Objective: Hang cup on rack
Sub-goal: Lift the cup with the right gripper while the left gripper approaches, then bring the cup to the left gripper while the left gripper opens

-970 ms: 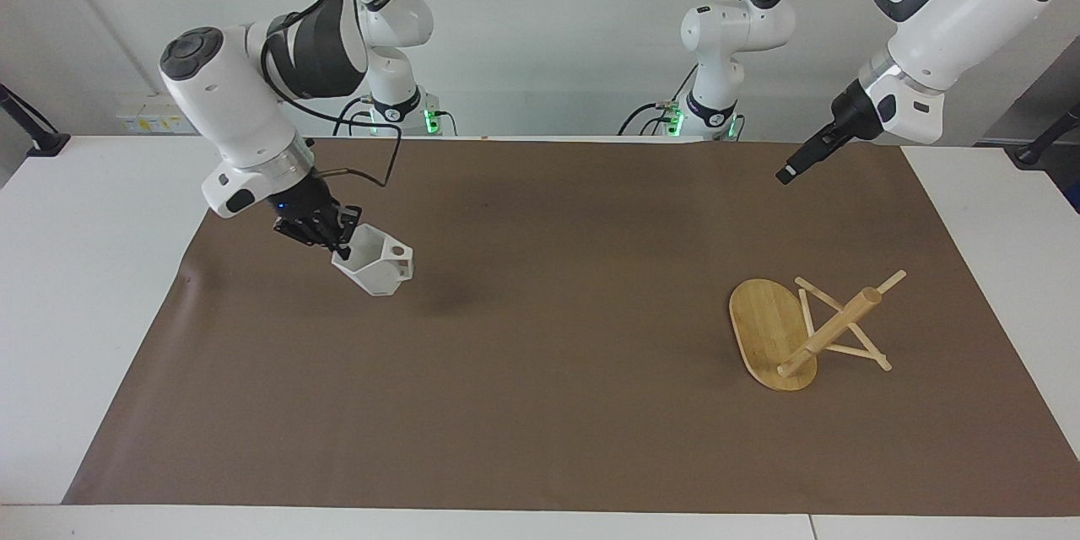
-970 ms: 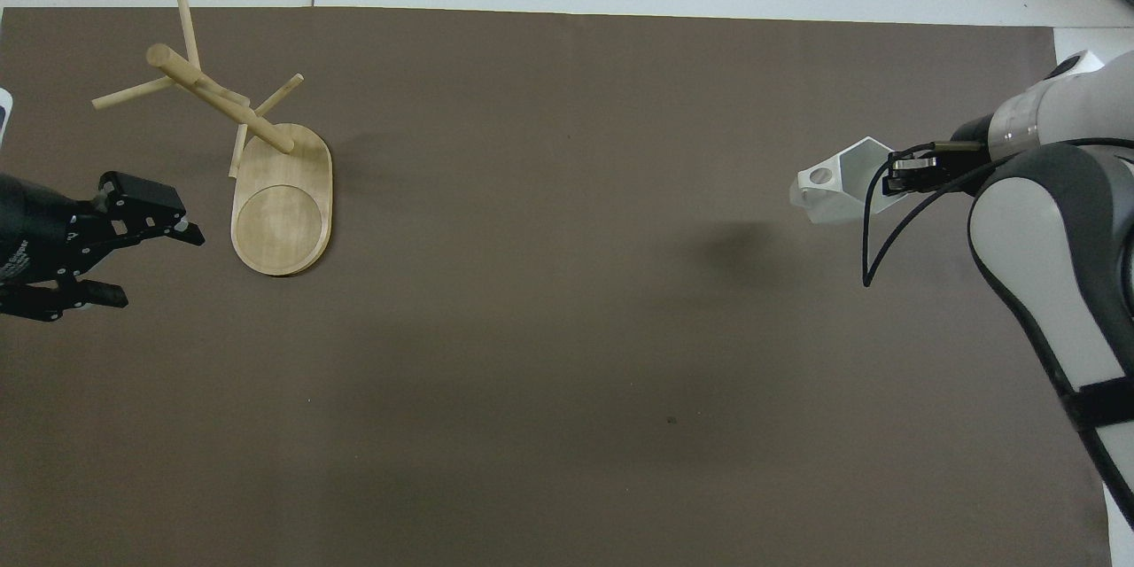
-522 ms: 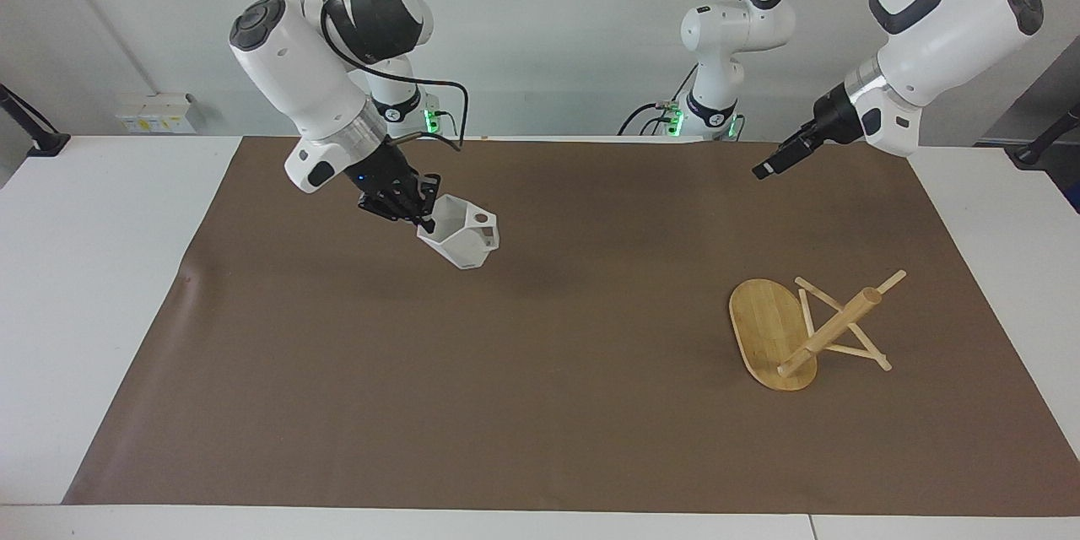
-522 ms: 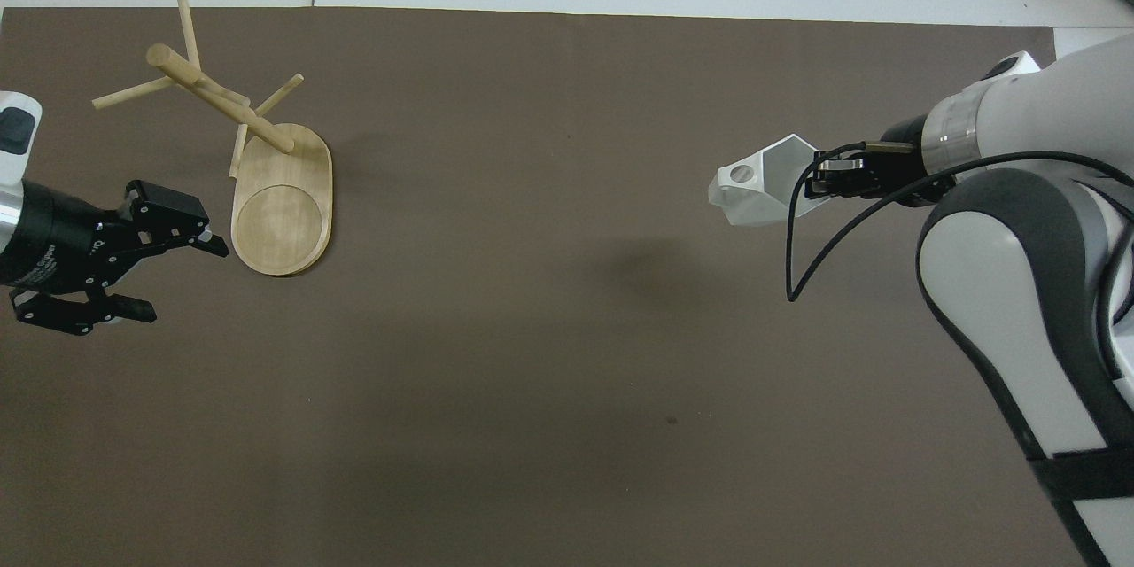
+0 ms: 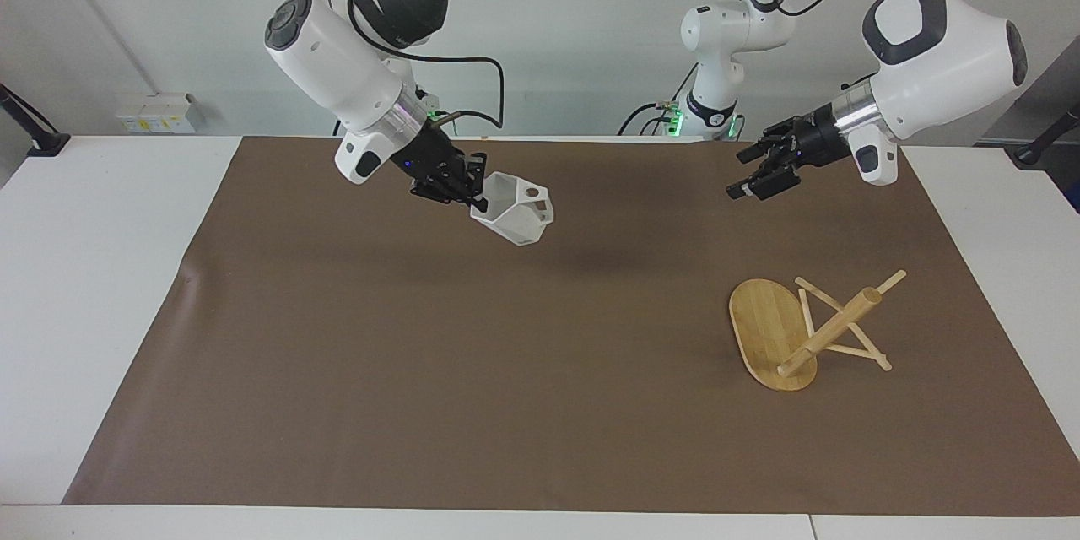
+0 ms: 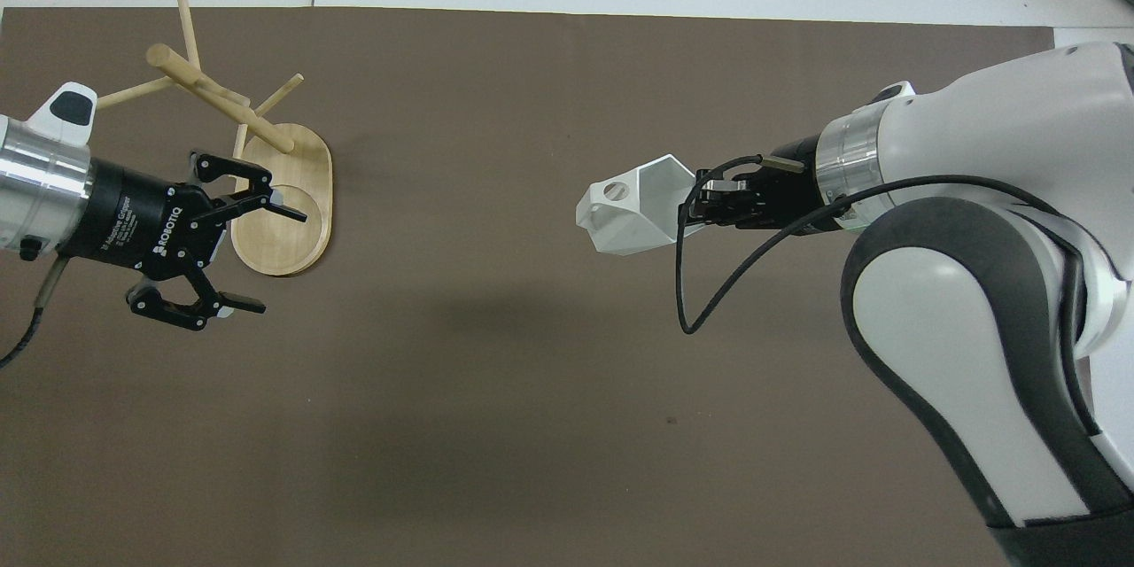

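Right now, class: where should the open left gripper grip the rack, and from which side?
Probably the thick post of the rack, near its bare top, from the left arm's end: it stands upright and the thin pegs cross lower.

White table point(image 5: 101, 287), brown mat point(image 5: 472, 371) covering it, rack point(image 5: 772, 333) standing on mat

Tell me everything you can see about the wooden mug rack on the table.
The rack looks like light bamboo: a flat oval base, a thick round post rising from one end of it, and thin peg sticks crossing the post. It stands on the brown mat toward the left arm's end of the table. No cup hangs on it and nothing touches it except the mat.
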Tool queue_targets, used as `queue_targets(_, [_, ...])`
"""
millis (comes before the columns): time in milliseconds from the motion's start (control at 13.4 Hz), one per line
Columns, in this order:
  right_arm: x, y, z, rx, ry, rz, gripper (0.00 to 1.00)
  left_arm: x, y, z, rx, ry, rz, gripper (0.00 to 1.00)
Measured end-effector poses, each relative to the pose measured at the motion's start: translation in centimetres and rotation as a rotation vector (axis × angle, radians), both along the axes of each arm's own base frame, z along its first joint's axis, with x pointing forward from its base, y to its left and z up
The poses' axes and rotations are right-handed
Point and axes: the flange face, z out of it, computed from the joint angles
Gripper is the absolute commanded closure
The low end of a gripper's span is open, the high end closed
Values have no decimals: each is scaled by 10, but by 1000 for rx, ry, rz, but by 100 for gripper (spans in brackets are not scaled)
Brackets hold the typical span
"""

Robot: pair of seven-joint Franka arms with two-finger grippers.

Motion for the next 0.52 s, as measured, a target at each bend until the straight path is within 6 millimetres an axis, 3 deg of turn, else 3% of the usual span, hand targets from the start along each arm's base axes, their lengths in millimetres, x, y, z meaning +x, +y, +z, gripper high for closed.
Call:
queue_targets(224, [-6, 18, 9, 107, 23, -8, 100, 10, -16, -2, -81, 24, 114, 0])
queue_targets(522, [-9, 47, 25, 264, -2, -63, 100, 14, -56, -8, -187, 74, 222, 0])
